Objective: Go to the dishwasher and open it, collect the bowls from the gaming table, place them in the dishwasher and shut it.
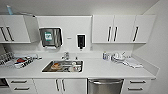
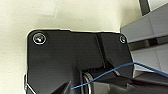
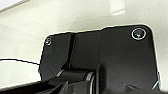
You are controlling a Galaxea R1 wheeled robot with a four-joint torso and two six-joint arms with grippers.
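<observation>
- At bottom edge of head view, right of centre: dishwasher, brushed steel front, horizontal bar handle across top, door closed.
- Left of it: pair of white cabinet doors with vertical bar handles; further left, two white drawer fronts stacked.
- Right of dishwasher: two more drawer fronts, horizontal handles.
- Above all that: white countertop running full width, meeting wall on right.
- Set into countertop, left of centre: steel sink with dishes inside, count not readable; something orange at its left end.
- Behind sink: faucet.
- Far left on counter: dish rack, beside it a red-and-white cluttered pile.
- Right side of counter: small cluster of white items, then a flat cloth or paper near the wall; too blurred to name.
- On back wall: steel paper-towel dispenser with green label, dark soap dispenser to its right.
- Top: white wall cabinets, three doors on right, more on left; blue object on top of left ones.
- Left wrist view: dark robot plate, thin blue wire across it, pale floor behind, grey panels at one side. Left gripper state: cannot tell.
- Right wrist view: dark plate, pale floor. Right gripper state: cannot tell; nothing seen held or touched.
</observation>
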